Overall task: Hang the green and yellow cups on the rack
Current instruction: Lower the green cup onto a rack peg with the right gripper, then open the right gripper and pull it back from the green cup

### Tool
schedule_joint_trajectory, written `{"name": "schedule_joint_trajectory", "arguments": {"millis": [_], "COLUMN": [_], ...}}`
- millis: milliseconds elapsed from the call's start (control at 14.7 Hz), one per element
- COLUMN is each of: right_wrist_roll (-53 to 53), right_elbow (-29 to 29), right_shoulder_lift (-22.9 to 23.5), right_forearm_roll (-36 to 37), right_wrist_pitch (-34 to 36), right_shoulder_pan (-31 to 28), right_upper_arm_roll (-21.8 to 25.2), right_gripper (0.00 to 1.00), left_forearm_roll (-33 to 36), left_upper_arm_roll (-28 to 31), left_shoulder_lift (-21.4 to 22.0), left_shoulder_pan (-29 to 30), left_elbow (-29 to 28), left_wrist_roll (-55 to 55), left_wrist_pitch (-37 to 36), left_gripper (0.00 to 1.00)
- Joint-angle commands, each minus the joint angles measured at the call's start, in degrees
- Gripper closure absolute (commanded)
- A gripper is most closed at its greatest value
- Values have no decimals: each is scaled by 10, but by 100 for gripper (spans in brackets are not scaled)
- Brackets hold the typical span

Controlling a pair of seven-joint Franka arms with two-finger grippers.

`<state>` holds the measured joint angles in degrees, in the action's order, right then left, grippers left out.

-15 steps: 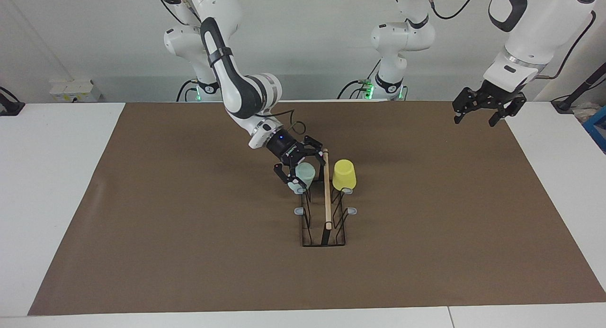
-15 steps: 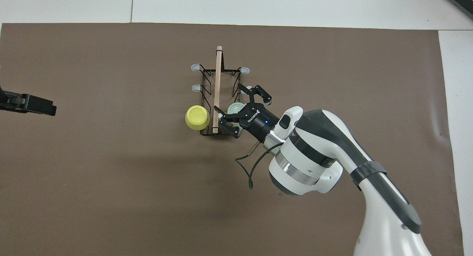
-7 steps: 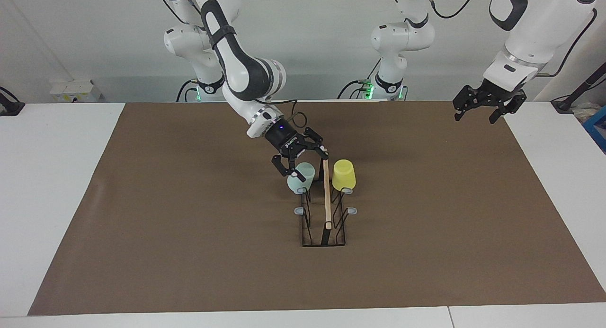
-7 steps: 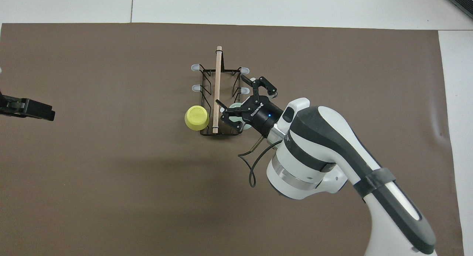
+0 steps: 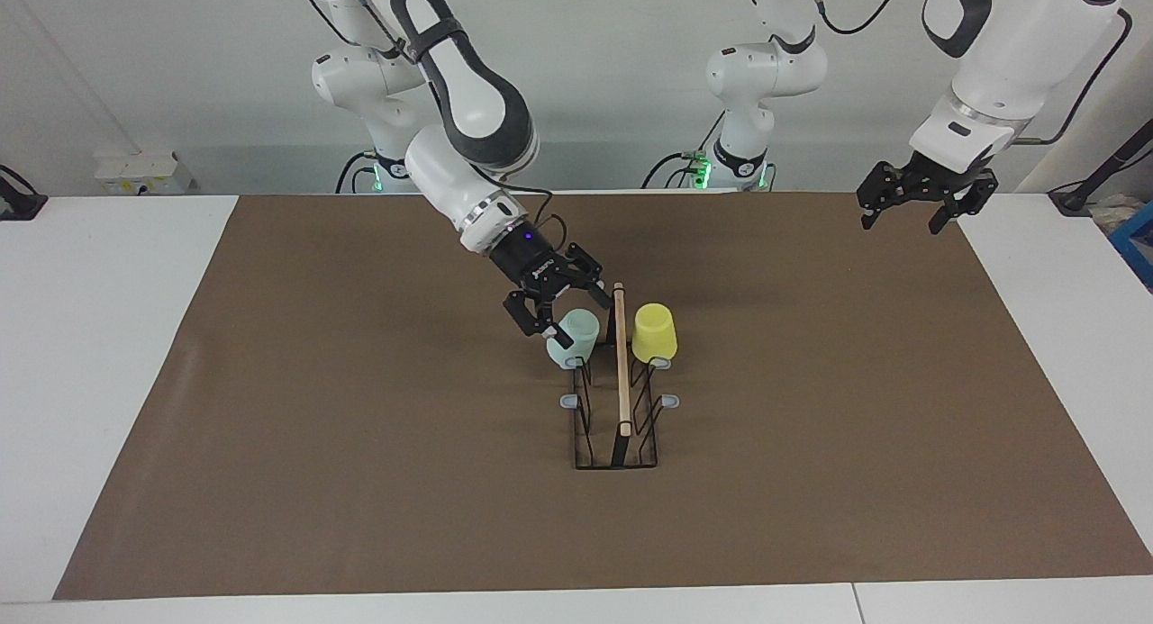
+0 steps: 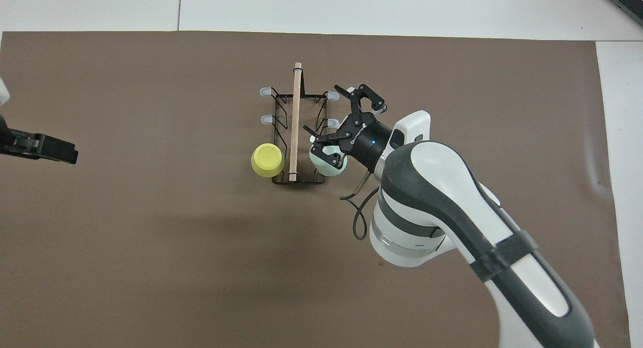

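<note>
Green cup (image 5: 574, 336) and yellow cup (image 5: 653, 332) hang inverted on the rack (image 5: 618, 399), mid-table. Right gripper (image 5: 556, 302) hovers released over the green cup; left gripper (image 5: 903, 212) waits spread over the table's edge.

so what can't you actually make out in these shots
- Prongs under the yellow cup and green cup: both cups cover them in both views, so how they seat on the rack is unseen.
- Left gripper: cut off by the overhead view's edge.
- Green cup in the overhead view: partly covered by the open right gripper above it.
- Cup interiors: mouths face down in both views.
</note>
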<state>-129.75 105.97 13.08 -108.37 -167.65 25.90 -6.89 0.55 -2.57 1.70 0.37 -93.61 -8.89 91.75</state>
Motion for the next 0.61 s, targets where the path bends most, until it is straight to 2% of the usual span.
{"name": "schedule_joint_trajectory", "arguments": {"millis": [0, 339, 543], "right_wrist_roll": [12, 13, 76], "right_elbow": [2, 10, 3], "right_shoulder_lift": [-3, -3, -4], "right_forearm_roll": [80, 213, 316], "right_wrist_pitch": [20, 104, 207], "right_shoulder_pan": [-29, -87, -142], "right_upper_arm_roll": [-6, -5, 0], "right_gripper": [0, 0, 0], "left_forearm_roll": [-1, -9, -38], "left_upper_arm_roll": [32, 48, 49], "left_shoulder_lift": [1, 2, 2], "left_shoulder_pan": [-34, -44, -30], "left_elbow": [21, 20, 19], "left_wrist_roll": [6, 12, 19], "left_wrist_pitch": [-24, -17, -16], "left_gripper": [0, 0, 0]}}
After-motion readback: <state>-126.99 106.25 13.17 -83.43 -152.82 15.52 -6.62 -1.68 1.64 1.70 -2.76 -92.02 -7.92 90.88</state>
